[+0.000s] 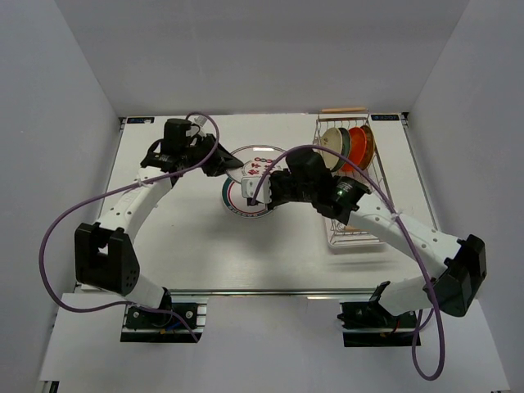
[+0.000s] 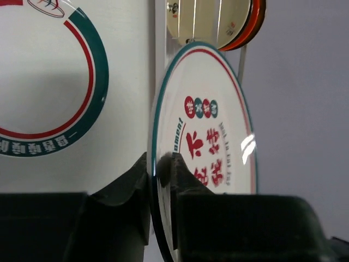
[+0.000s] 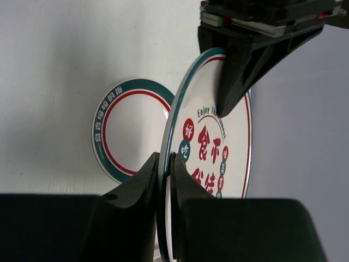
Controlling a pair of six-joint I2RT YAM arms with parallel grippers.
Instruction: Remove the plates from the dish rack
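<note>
Left claw (image 2: 161,169) and right claw (image 3: 163,164) both clench one upright plate (image 2: 210,131); I lose half the flat plate (image 1: 235,203) behind them.

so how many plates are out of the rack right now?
2. One plate lies flat on the table; the second plate is on edge, pinched by the left gripper and right gripper. More may hide behind the arms.
</note>
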